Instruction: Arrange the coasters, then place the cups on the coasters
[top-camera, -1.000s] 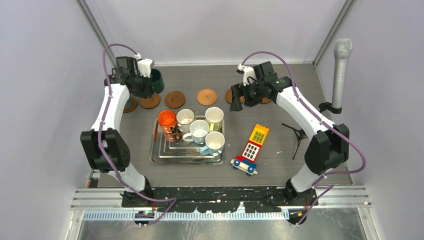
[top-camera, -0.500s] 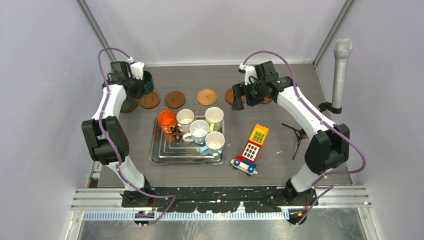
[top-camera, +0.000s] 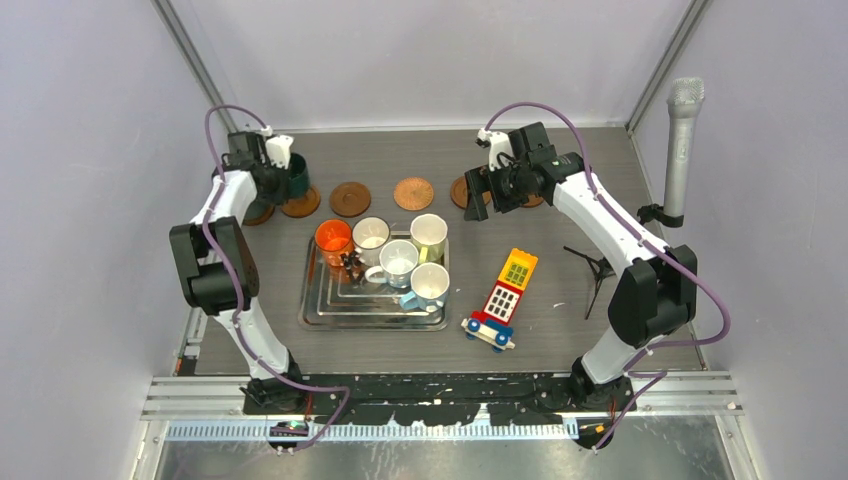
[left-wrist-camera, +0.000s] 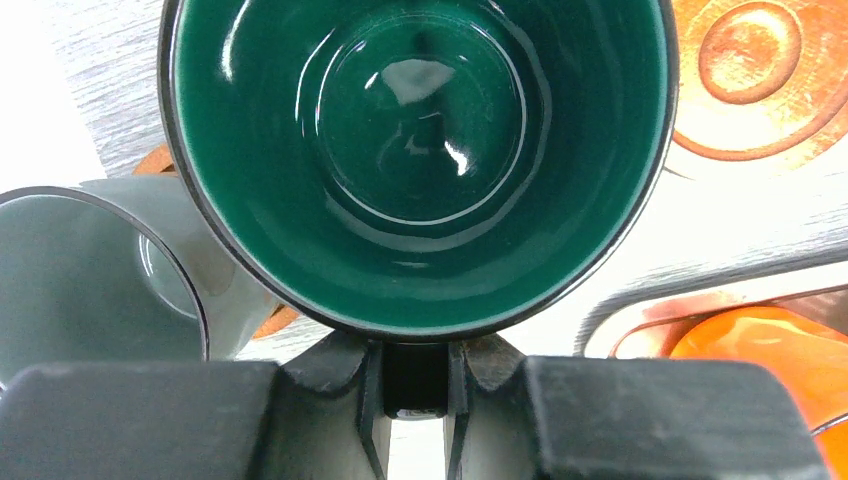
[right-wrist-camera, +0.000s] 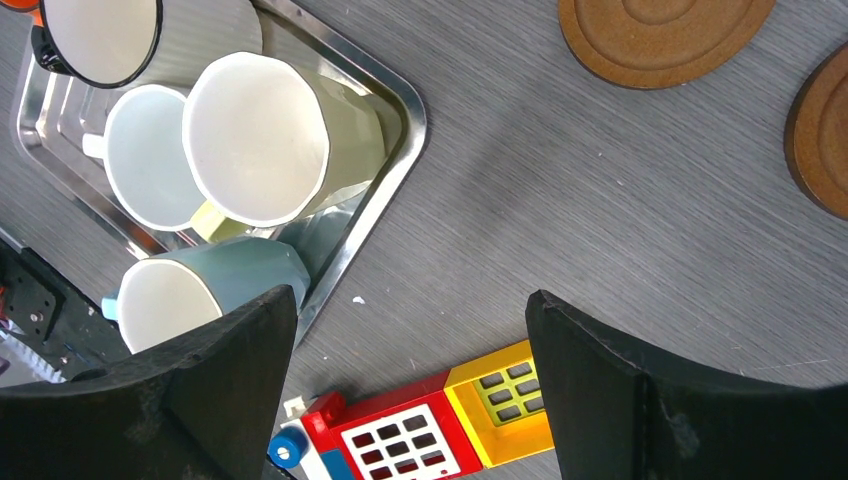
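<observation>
Right now L gripper (left-wrist-camera: 415, 390) is clamped narrow on the dark green cup (left-wrist-camera: 420, 160) at its handle. That's upper left of the top view, over the left end of the coaster row (top-camera: 350, 198); can't tell if cup touches a coaster. R gripper (right-wrist-camera: 405, 330) hangs wide, nothing btw its jaws, upper right of centre near the row's right end. Five other cups (top-camera: 399, 259) sit in the metal tray (top-camera: 345, 305), centre frame, w/ a toy (top-camera: 503, 298) just right of it.

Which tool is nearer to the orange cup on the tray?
Left. The left tool, shut on the dark green cup, is behind and left of the orange cup; the open right tool is farther away to its right.
</observation>
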